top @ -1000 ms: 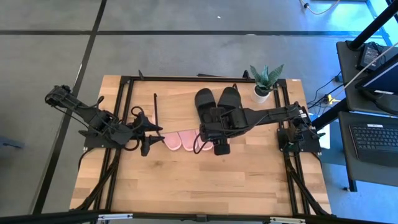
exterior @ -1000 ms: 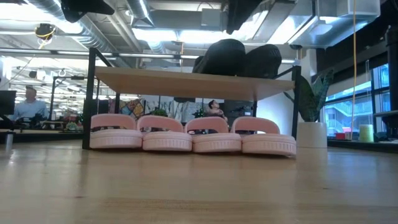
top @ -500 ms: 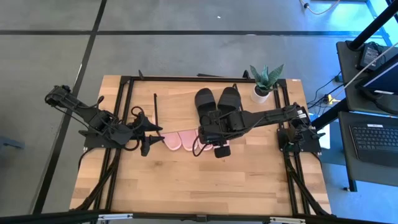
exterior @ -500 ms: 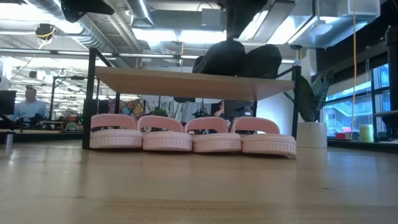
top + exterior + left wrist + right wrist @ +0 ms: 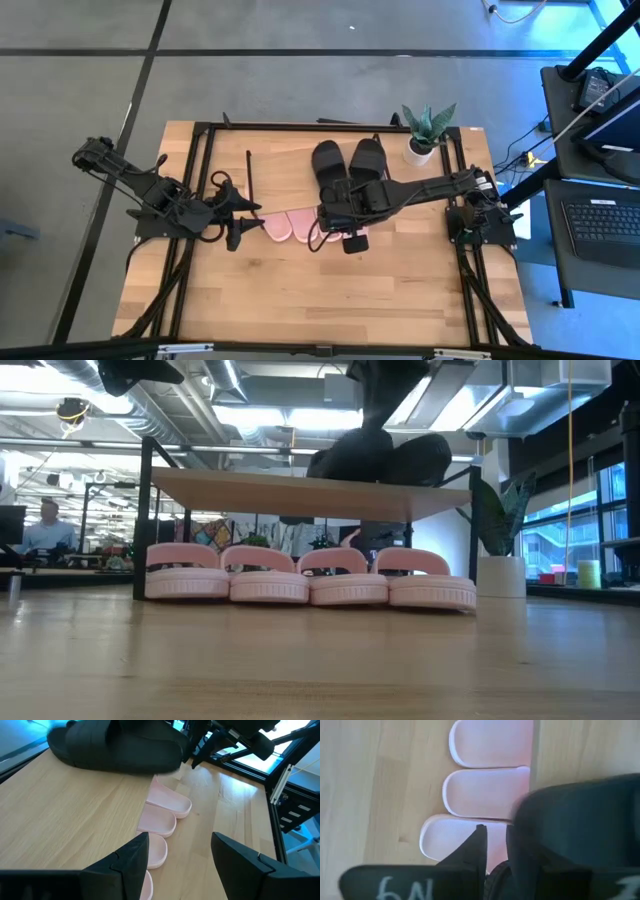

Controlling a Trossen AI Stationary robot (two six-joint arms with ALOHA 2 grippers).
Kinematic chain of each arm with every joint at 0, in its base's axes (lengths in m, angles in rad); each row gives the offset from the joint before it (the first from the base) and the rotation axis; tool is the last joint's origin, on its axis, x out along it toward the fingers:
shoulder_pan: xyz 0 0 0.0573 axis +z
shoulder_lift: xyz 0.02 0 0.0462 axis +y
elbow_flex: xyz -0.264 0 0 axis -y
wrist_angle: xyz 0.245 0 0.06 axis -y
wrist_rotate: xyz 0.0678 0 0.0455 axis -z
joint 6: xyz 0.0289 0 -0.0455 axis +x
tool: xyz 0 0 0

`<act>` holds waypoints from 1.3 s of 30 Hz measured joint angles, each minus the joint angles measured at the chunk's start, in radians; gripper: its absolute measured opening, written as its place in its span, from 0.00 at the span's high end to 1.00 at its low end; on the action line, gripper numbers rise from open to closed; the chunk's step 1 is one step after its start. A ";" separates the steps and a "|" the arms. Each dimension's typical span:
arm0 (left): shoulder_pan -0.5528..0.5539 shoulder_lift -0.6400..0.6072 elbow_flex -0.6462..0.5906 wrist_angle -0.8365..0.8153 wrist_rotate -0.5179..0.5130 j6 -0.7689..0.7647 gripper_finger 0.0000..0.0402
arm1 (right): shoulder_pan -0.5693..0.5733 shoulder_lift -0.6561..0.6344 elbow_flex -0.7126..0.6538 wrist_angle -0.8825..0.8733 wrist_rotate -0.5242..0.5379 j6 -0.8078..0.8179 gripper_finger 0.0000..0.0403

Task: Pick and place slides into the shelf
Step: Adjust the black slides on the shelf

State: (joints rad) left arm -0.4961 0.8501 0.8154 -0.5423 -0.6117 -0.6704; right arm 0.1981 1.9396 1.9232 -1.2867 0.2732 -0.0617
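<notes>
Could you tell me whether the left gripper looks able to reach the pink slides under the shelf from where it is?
Probably yes: the left gripper is open beside the pink slides, whose heels stick out past the shelf.

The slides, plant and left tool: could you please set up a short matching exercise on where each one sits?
Things:
1. black slides
2. pink slides
3. potted plant
4. left tool

Places:
A. on the table, under the shelf board
B. open, beside the shelf's left end
C. on top of the shelf board
D. at the table's far right corner

Pairs: 1-C, 2-A, 3-D, 4-B
</notes>
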 joint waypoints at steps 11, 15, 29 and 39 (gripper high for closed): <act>0.000 0.000 0.000 0.000 0.000 0.000 0.49 | -0.005 0.000 0.000 0.050 0.003 -0.024 0.83; 0.000 0.000 0.000 0.000 0.000 0.000 0.49 | -0.005 0.000 0.000 0.053 0.048 -0.027 0.83; 0.000 0.000 0.000 0.000 0.000 -0.004 0.49 | -0.038 0.000 0.000 0.171 0.057 -0.052 0.83; 0.000 0.000 0.000 0.000 0.000 -0.004 0.49 | -0.010 -0.004 0.000 0.155 0.027 -0.033 0.83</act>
State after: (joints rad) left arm -0.4960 0.8497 0.8154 -0.5419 -0.6113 -0.6743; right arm 0.1881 1.9351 1.9232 -1.1317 0.3001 -0.0947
